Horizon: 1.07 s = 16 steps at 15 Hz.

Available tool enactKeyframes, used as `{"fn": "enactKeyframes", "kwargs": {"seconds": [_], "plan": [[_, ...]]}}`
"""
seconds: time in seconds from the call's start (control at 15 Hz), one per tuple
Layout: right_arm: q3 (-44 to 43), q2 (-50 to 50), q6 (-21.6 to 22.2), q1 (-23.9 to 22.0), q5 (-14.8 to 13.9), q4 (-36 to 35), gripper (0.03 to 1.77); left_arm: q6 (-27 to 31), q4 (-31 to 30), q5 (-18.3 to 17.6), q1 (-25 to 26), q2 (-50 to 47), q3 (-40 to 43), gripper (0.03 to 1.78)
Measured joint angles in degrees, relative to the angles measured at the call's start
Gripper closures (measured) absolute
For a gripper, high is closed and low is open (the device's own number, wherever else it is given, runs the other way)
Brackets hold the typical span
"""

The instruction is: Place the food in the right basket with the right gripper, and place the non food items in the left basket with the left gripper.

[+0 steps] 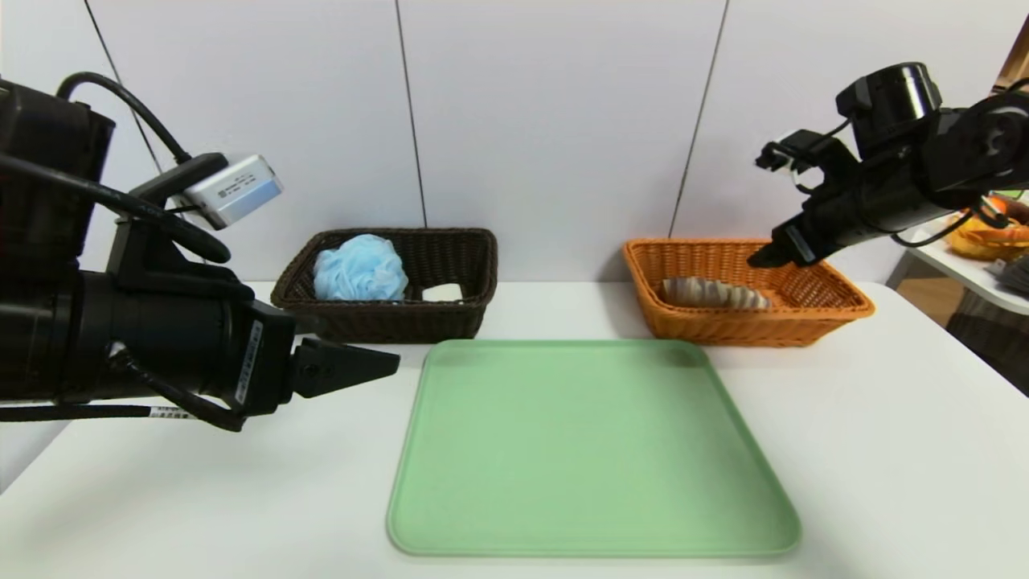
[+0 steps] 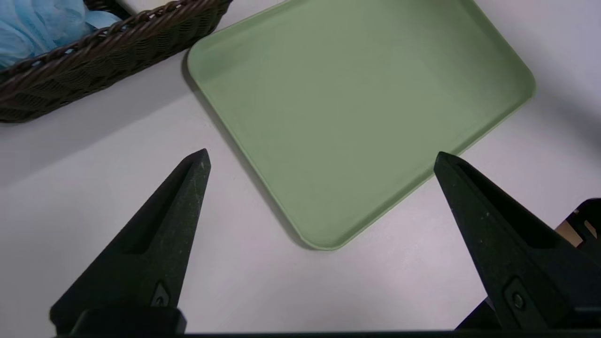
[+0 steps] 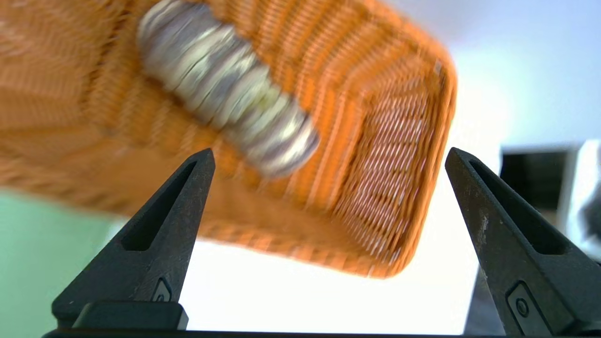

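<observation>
Right gripper (image 1: 773,251): jaws spread wide, nothing between them. It hangs in the air above the back right part of the bright orange-tan rectangular wicker basket (image 1: 836,310), pointing forward and down, clear of the rim. In the right wrist view the weave shows between the two black fingers (image 3: 159,234) with open space around them.

The tan twisted bread loaf with purple-brown spiral stripes (image 1: 714,293) lies on the floor of this basket, below the right gripper and toward the robot's left of it. Its long axis runs roughly along the basket's length, left to right in the head view. No contact between loaf and gripper.

Left gripper (image 1: 354,370): jaws also wide, holding nothing. It hovers high over the white tabletop (image 1: 884,450), just beside the left edge of the bare pale green rounded-corner plastic tray (image 1: 587,450), in front of the very dark brown rectangular wicker basket (image 1: 386,322). The arm reaches forward, angled slightly down and toward the tray.

In the dark basket: fluffy light-blue mesh bath pouf (image 1: 359,268) on the left, small white rounded soap bar (image 1: 443,293) to its right.

Judgement: every item sits in its proper basket, so the sorting looks complete. Only clearing both arms away appears to remain; the right arm needs to stay clear of the orange rim.
</observation>
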Motion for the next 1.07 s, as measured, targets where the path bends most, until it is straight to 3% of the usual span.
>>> {"fn": "enactKeyframes", "kwargs": {"seconds": [0.33,0.73,1.07], "plan": [[3.02,-9.44,14.07,0.69,0.00,10.14,0.11,0.54,1.19,6.21,0.04,-3.61,-0.11,0.12],[16.31,-26.16,20.10,0.57,0.00,11.39,0.11,0.45,3.84,8.89,5.00,-9.29,0.15,0.12],[27.53,-41.30,24.17,-0.06,-0.09,11.35,0.11,0.39,7.49,16.53,7.28,-14.80,1.05,0.12]]}}
